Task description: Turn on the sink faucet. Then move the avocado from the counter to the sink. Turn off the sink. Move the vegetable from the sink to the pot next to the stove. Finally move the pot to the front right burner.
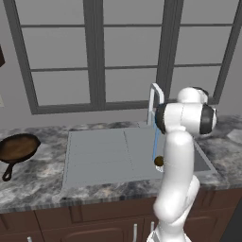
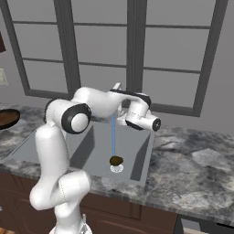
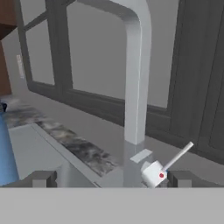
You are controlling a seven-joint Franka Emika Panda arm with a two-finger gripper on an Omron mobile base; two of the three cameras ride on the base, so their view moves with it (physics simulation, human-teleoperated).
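Water runs in a thin blue stream from the grey faucet into the sink. The dark avocado lies on the sink floor at the foot of the stream, also seen in the right base view as avocado beside the drain. My gripper is open and empty, held close in front of the faucet column. The white handle knob with its thin lever sits just inside my right fingertip. The stove is out of view.
A dark pot rests on the marble counter left of the sink. A large grey-framed window rises behind the faucet. More counter stretches to the right of the sink.
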